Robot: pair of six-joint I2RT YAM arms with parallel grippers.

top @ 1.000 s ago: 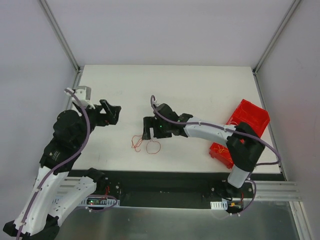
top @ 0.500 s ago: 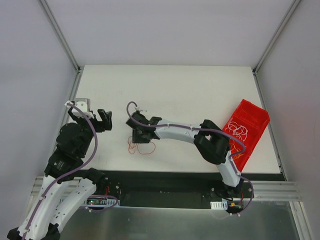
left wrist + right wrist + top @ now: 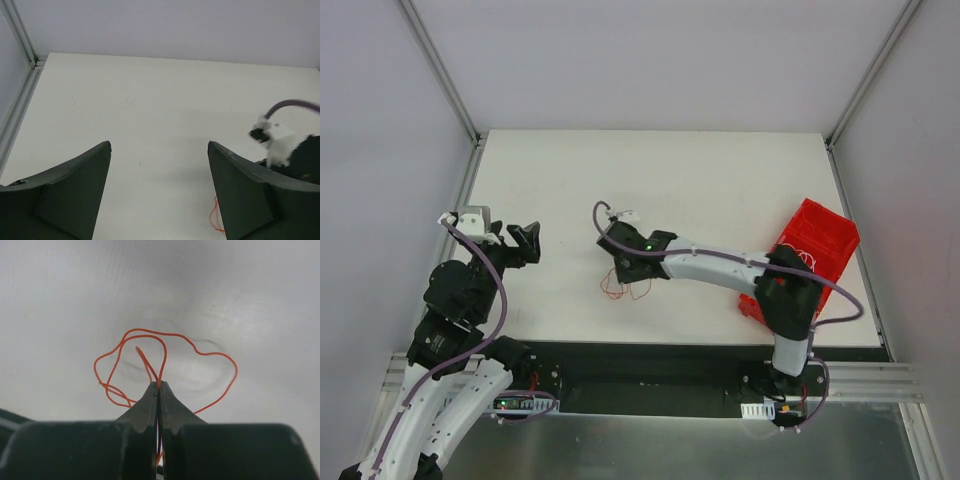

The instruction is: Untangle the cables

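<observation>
A tangle of thin red-orange cables [image 3: 626,288] hangs just above the white table, near the front edge and just left of the middle. My right gripper [image 3: 626,270] points down at it. In the right wrist view the right gripper [image 3: 159,384] is shut on a strand of the red-orange cables [image 3: 165,347], and the loops fan out beyond the tips. My left gripper [image 3: 527,243] hovers well to the left, open, with nothing between its fingers [image 3: 75,190]. One short cable loop [image 3: 215,220] shows by its right finger.
A red bin [image 3: 817,232] stands at the right edge of the table, partly behind the right arm's elbow [image 3: 788,295]. The right arm's wrist [image 3: 280,145] with its purple lead shows at the right of the left wrist view. A metal frame rail [image 3: 20,100] runs along the table's left edge.
The right gripper has closed on the red-orange cable tangle, and the tangle has shifted a little with it. The left arm has drawn back toward the near left.
</observation>
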